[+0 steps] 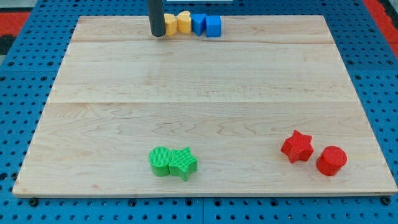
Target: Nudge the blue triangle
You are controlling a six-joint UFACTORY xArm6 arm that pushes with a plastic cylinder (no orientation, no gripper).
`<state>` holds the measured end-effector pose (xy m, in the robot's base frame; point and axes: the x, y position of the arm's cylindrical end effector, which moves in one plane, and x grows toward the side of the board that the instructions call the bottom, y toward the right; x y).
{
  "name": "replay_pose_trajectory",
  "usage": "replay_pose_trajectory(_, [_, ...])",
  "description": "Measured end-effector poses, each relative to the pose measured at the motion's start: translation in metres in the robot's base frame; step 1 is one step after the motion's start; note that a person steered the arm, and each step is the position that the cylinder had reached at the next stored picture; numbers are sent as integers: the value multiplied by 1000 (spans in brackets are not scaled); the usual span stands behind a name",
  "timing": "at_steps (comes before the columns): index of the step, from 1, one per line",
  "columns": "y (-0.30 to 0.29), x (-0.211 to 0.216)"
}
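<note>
The wooden board (205, 112) serves as the landmark, and the row of blocks along its top edge is where the work lies. My tip (158, 35) stands at the left end of that row, touching or just beside a yellow block (170, 24) whose shape is partly hidden behind the rod. There is no claw here to spread or press together, only the bare rod end. The blue triangle (198, 24) sits third in the row, near the middle of the board's top edge, with a yellow heart-like block (183, 22) touching its left side and a blue cube (213, 27) touching its right. I judge the nudge as not yet done directly: the two yellow blocks stand between my tip and the triangle, so a push toward the view's right would carry the whole row. Near the board's bottom edge, well apart from all this, lie a green cylinder (160, 161) touching a green star (183, 163), and toward the bottom right corner a red star (297, 147) just beside a red cylinder (331, 160).
</note>
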<state>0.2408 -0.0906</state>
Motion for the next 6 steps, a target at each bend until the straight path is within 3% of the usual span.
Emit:
replay_pose_trajectory(1, [0, -2])
replay_pose_trajectory(2, [18, 47])
replay_pose_trajectory(3, [72, 59])
replay_pose_trajectory(6, [88, 11])
